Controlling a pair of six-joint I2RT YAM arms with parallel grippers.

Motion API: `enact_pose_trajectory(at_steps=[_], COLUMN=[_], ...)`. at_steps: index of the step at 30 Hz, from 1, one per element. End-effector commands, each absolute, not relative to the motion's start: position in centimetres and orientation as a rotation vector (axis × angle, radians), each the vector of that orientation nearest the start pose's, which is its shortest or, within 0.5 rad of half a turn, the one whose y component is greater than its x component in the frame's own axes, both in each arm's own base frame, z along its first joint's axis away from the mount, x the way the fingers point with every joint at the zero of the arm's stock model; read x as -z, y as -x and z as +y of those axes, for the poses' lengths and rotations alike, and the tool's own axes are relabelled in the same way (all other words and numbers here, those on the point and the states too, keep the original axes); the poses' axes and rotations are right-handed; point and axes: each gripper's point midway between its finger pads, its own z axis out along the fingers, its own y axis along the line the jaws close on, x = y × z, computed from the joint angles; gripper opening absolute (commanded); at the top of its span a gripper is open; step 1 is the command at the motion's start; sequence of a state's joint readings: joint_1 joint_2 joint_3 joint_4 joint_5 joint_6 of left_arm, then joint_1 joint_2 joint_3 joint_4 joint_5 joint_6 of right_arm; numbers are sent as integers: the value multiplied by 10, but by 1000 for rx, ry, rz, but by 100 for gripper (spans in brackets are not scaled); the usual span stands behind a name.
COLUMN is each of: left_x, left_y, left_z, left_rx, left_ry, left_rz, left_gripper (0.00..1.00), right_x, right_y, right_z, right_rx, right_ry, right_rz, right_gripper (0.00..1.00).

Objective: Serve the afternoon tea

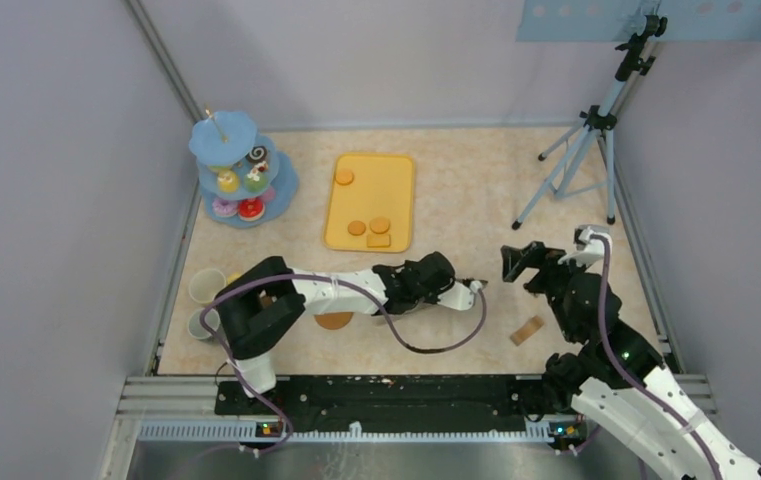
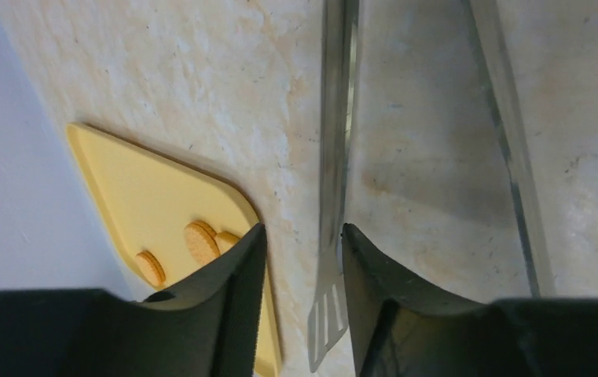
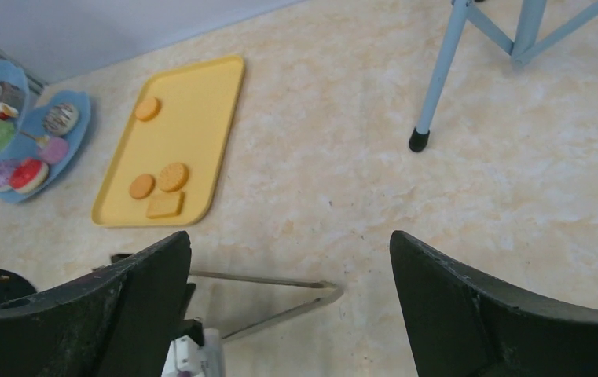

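Doughnuts and cakes sit on a blue tiered stand (image 1: 241,170) (image 3: 36,141) at the back left. Orange biscuits (image 1: 380,225) (image 2: 199,239) (image 3: 173,176) lie on a yellow tray (image 1: 371,180) (image 2: 138,188) (image 3: 193,110). Two mugs (image 1: 206,285) (image 1: 201,323) stand by the left wall. A round brown coaster (image 1: 334,320) shows partly under the left arm. My left gripper (image 1: 476,287) (image 2: 303,232) reaches right of the tray, its jaws slightly apart around one arm of the metal tongs (image 2: 335,157) (image 3: 280,294), with a gap on the left side. My right gripper (image 1: 518,262) (image 3: 289,239) hangs wide open and empty above the table.
A small wooden block (image 1: 527,330) lies near the right arm. A blue tripod (image 1: 581,150) (image 3: 437,78) stands at the back right. Walls close in the table on the left, back and right.
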State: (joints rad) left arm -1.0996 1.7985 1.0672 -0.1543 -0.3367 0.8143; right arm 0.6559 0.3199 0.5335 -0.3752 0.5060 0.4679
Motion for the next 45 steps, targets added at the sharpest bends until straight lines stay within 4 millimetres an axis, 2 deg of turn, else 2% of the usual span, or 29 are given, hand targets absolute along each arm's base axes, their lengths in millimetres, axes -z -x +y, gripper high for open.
enact_pose_trajectory(at_steps=[1,5,9,13,15,20,24,28,30,33,35,38,40,42,45], left_x=[-94,-131,-172,-206,-221,-267,-289,-294,-294,-293,-293,-295,-299,-305,-314], left_y=[-275,-269,-256,-238,-227,-200,-187,-182,-182,-183,-184,-186,-187,-189,-196], left_z=[-343,-337,-321,-299,-293,-278,-273,-274,-275,-278,-280,-281,-281,-280,-276], left_rx=[-189,-98,48,221,319,528,639,670,677,678,676,674,671,668,652], left_ry=[-1728,-1574,-1402,-1184,-1101,-930,-860,-850,-856,-860,-863,-857,-846,-822,-765], left_rz=[1516,1537,1584,1648,1653,1604,1553,1544,1547,1552,1553,1550,1549,1545,1551], left_gripper=[51,67,78,90,92,96,98,99,99,99,99,99,99,99,99], right_x=[-237,-217,-184,-143,-129,-91,-67,-53,-46,-41,-40,-44,-51,-67,-104], right_y=[-233,-255,-278,-283,-284,-285,-279,-278,-277,-274,-269,-261,-250,-240,-240], right_z=[86,118,150,196,213,238,250,262,265,268,274,279,285,290,287], right_rx=[-349,-395,-588,-733,-718,-525,-469,-466,-454,-449,-450,-424,-441,-479,-528], right_ry=[-232,-133,-14,289,433,706,850,933,963,987,1026,1051,1076,1073,925], right_rz=[1747,1899,2067,2242,2269,2307,2316,2274,2269,2261,2237,2212,2181,2113,2034], right_gripper=[96,96,93,84,81,78,73,68,62,50,33,16,9,1,0])
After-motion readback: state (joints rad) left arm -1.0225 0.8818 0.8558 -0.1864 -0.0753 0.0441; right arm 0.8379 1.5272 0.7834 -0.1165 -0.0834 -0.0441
